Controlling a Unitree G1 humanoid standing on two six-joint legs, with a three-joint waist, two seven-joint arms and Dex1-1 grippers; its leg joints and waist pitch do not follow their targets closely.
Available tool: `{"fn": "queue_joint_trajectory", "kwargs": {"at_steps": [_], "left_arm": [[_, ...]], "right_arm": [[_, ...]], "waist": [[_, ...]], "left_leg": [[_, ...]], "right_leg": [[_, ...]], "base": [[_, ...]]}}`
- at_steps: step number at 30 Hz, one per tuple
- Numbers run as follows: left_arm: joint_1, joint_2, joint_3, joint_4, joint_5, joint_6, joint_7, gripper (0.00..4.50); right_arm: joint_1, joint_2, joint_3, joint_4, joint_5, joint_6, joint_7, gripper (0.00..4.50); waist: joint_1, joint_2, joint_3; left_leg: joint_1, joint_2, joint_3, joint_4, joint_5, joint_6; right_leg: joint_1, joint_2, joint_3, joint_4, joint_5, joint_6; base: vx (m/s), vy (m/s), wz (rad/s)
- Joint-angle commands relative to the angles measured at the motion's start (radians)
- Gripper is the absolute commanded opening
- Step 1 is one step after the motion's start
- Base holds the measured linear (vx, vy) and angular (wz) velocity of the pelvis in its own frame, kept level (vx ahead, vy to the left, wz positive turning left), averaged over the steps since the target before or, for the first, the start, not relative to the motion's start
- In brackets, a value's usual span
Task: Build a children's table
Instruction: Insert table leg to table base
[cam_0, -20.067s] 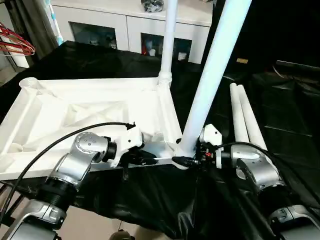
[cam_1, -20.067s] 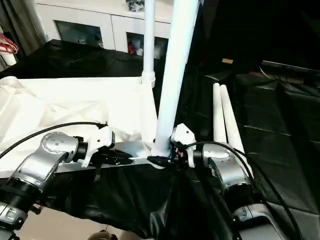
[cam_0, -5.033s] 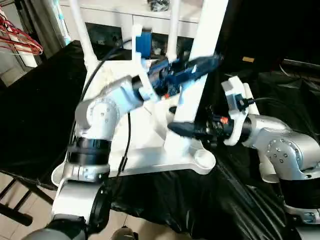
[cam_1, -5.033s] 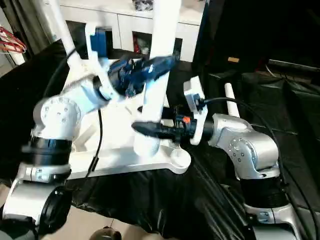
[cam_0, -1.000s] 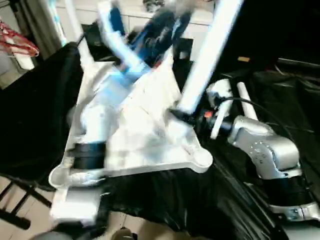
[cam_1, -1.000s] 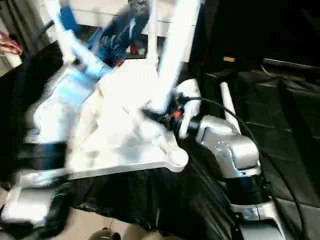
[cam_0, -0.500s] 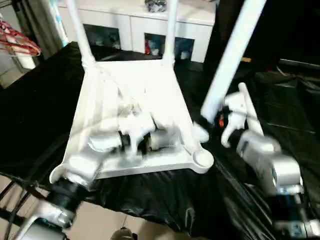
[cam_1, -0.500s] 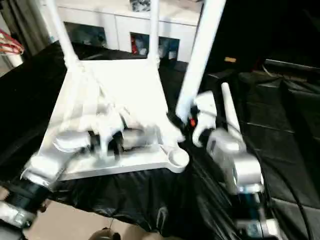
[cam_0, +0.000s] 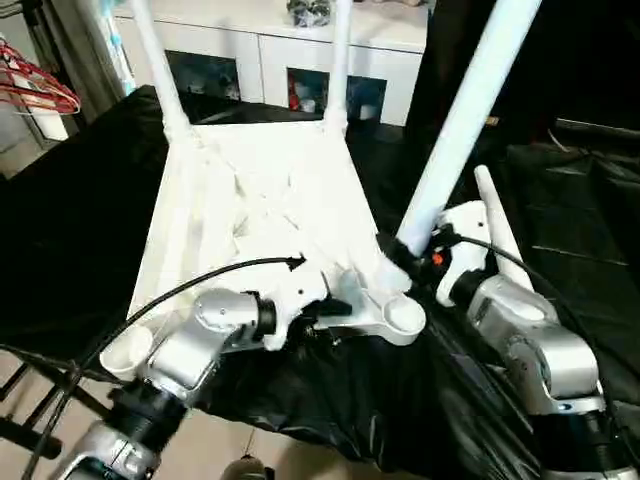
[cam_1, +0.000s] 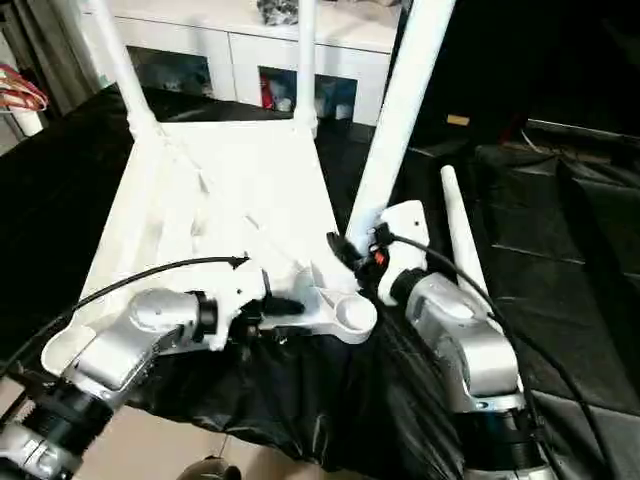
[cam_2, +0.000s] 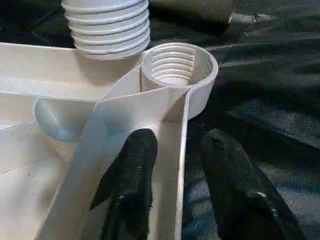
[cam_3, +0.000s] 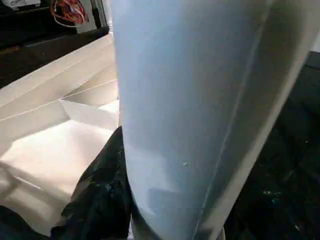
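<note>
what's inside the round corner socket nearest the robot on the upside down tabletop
The corner socket holds no leg: its bore shows screw threads running down the wall. The leg that the right gripper holds hangs beside it. The socket's bottom is lit and pale.

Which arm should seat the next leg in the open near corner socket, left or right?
Right. The right gripper already holds a leg by its lower end, just beside the open socket. The left gripper straddles the tabletop rim near that socket, so it is better placed to steady it.

Head stereo downward; wrist cameras close-up
</note>
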Motion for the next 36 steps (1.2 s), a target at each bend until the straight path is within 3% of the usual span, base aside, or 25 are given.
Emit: {"fn": "queue_joint_trajectory", "kwargs": {"at_steps": [1,3,6,13,14,18,27,32,34,35,36], "left_arm": [[0.005,0.004,-0.021,-0.011,0.03,-0.003,0.006,1.35],[0.006,0.005,-0.028,0.0,0.048,-0.012,0.014,1.35],[0.008,0.004,-0.028,0.007,0.055,-0.013,0.02,0.94],[-0.01,0.026,-0.043,0.023,0.096,-0.023,0.006,0.5],[-0.014,0.034,-0.046,0.029,0.106,-0.03,-0.001,0.43],[-0.024,0.051,-0.051,0.038,0.118,-0.037,-0.022,0.12],[-0.048,0.082,-0.055,0.069,0.135,-0.056,-0.067,0.0],[-0.073,0.093,-0.046,0.124,0.152,-0.085,-0.069,0.0],[-0.102,0.087,-0.016,0.19,0.157,-0.103,-0.026,0.0],[-0.122,0.084,0.002,0.229,0.159,-0.119,0.002,0.0],[-0.122,0.084,0.002,0.229,0.159,-0.119,0.002,0.0]], "right_arm": [[-0.006,-0.004,0.002,-0.033,0.006,0.013,-0.006,1.88],[-0.006,-0.005,0.006,-0.039,0.006,0.019,-0.006,1.88],[-0.001,-0.007,0.01,-0.052,0.006,0.026,-0.005,1.88],[0.007,-0.005,0.009,-0.064,0.002,0.027,-0.009,1.88],[0.008,-0.004,0.01,-0.067,0.002,0.028,-0.01,1.88],[0.009,-0.001,0.01,-0.068,0.003,0.027,-0.011,1.88],[-0.005,0.0,0.006,-0.05,0.002,0.019,-0.008,1.88],[-0.019,0.01,0.005,-0.03,0.01,0.016,-0.003,1.88],[-0.038,0.001,0.021,-0.011,0.013,0.018,0.027,1.88],[-0.049,-0.004,0.029,-0.001,0.011,0.017,0.041,1.88],[-0.049,-0.004,0.029,-0.001,0.011,0.017,0.041,1.88]], "waist": [[-0.004,-0.008,-0.07],[-0.005,-0.003,-0.068],[-0.006,-0.003,-0.068],[-0.007,0.001,-0.068],[-0.005,0.009,-0.069],[-0.007,0.009,-0.069],[-0.02,0.015,-0.07],[-0.024,0.016,-0.065],[-0.027,0.015,-0.061],[-0.027,0.015,-0.061],[-0.028,0.013,-0.06]], "left_leg": [[0.017,0.034,-0.01,-0.079,-0.235,-0.028],[0.018,0.034,-0.01,-0.08,-0.242,-0.029],[0.02,0.034,-0.011,-0.081,-0.266,-0.036],[0.02,0.033,-0.013,-0.082,-0.277,-0.04],[0.02,0.033,-0.014,-0.082,-0.282,-0.042],[0.02,0.031,-0.015,-0.084,-0.292,-0.046],[0.019,0.03,-0.015,-0.084,-0.301,-0.047],[0.025,0.029,-0.017,-0.086,-0.357,-0.052],[0.029,0.026,-0.019,-0.087,-0.393,-0.054],[0.029,0.026,-0.019,-0.087,-0.393,-0.054],[0.03,0.025,-0.022,-0.086,-0.401,-0.055]], "right_leg": [[0.043,-0.069,0.05,-0.086,-0.281,-0.122],[0.041,-0.068,0.051,-0.088,-0.289,-0.117],[0.041,-0.07,0.05,-0.092,-0.32,-0.112],[0.04,-0.068,0.05,-0.093,-0.317,-0.107],[0.039,-0.069,0.051,-0.094,-0.32,-0.107],[0.041,-0.069,0.05,-0.094,-0.331,-0.105],[0.043,-0.067,0.049,-0.091,-0.288,-0.135],[0.037,-0.069,0.047,-0.103,-0.39,-0.117],[0.035,-0.071,0.045,-0.114,-0.477,-0.093],[0.035,-0.071,0.045,-0.114,-0.477,-0.093],[0.037,-0.074,0.043,-0.119,-0.535,-0.07]], "base": [[0.0,0.0,0.0],[0.0,0.0,0.0],[0.0,0.0,0.0],[0.0,0.0,0.0],[0.0,0.0,0.0],[0.0,0.0,0.0],[0.0,0.0,0.0],[0.0,0.0,0.0],[0.0,0.0,0.0],[0.0,0.0,0.0],[0.0,0.0,0.0]]}}
